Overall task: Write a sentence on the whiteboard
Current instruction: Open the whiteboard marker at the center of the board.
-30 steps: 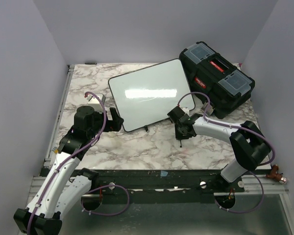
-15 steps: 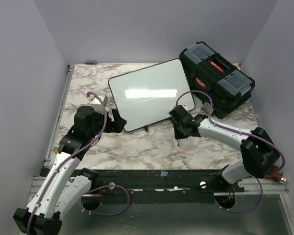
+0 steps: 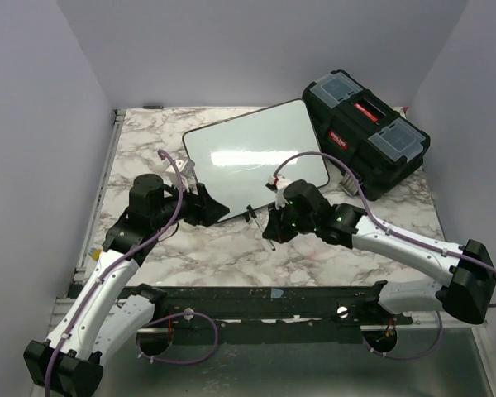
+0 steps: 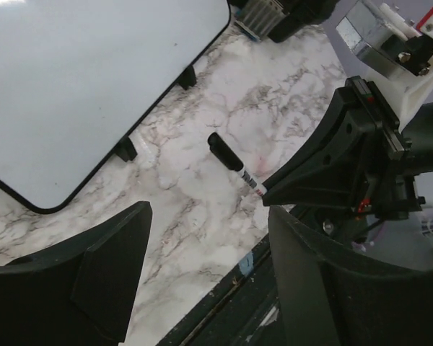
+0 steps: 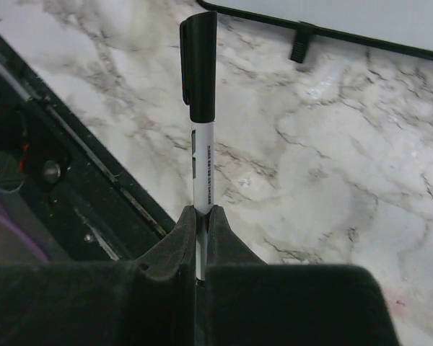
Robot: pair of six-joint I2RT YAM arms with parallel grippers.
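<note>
Whiteboard (image 3: 252, 153): blank, no sentence yet.
Right fingers (image 5: 175, 245): clamped on capped marker (image 5: 199, 144).
Left fingers (image 4: 105, 263): spread, empty, near cap (image 5: 199, 65).
Remaining: uncapping, all writing.

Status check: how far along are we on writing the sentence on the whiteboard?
Done: the marker is picked up, clamped in the right end effector. In hand: the left end effector is open, facing the cap, apparently set to pull it off. Left: uncapping and the whole sentence; the whiteboard shows no writing.
</note>
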